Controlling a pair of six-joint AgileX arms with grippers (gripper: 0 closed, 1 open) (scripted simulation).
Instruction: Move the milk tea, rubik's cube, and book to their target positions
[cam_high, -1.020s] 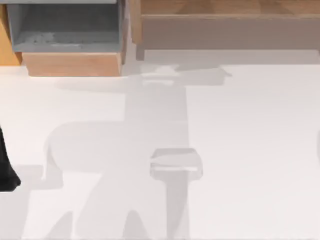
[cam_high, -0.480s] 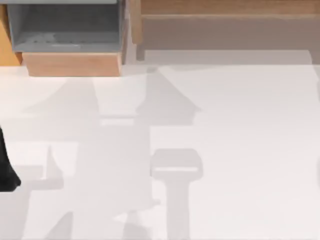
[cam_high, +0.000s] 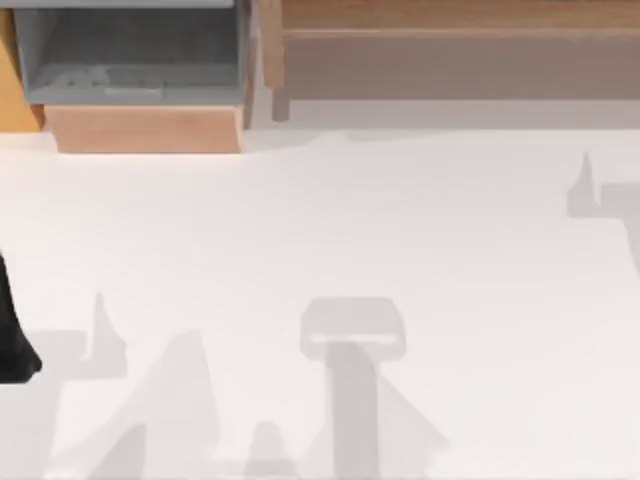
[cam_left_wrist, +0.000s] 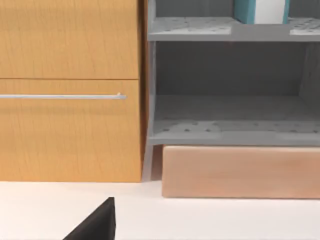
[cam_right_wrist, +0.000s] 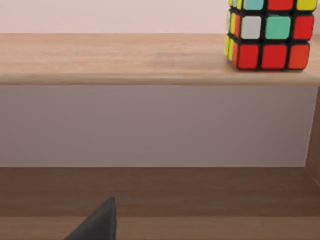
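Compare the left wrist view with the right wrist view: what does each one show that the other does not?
Left wrist view alone: an orange cabinet front with a metal handle, beside a grey shelf unit holding a teal and white item on an upper shelf. Right wrist view alone: the rubik's cube standing on a wooden shelf. Both share a dark fingertip at the lower edge.

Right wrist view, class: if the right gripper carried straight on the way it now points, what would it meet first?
Probably the wooden shelf unit, in the shaded recess under its top board, not the rubik's cube, which sits on that board off to one side. Depth is unclear.
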